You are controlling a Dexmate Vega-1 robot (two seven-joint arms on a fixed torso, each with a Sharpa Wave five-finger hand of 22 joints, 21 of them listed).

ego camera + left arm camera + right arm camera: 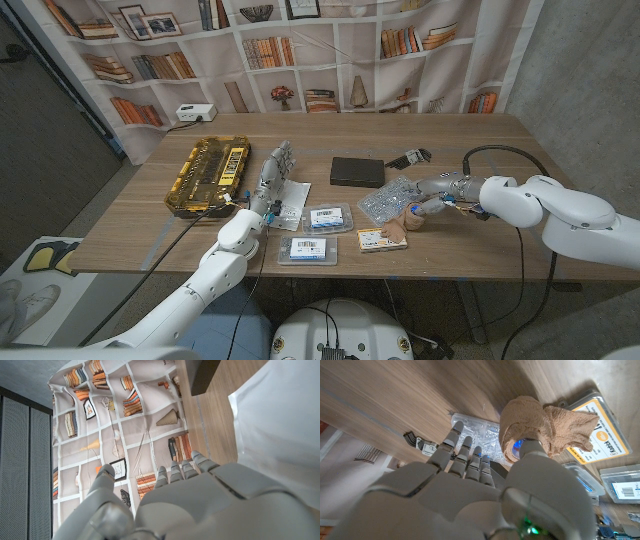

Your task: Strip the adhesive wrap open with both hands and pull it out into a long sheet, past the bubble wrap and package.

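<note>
The tan adhesive wrap roll (409,221) (540,419) lies on the table just in front of the bubble wrap (390,198) (479,430), with a loose crumpled end sticking out. My right hand (432,205) (470,490) is at the roll. Its thumb tip touches the roll's core hole, while its other fingers spread over the bubble wrap, apart from the roll. My left hand (272,176) (200,495) stands over the white flat package (291,198) (272,425), fingers apart and reaching up, holding nothing.
A black box (357,171) (202,375) lies behind the bubble wrap. Clear labelled boxes (327,218) (307,250) and an orange-labelled one (375,239) (600,435) sit near the front edge. A yellow tool case (208,172) is at the left, and a small black item (408,157) lies further back.
</note>
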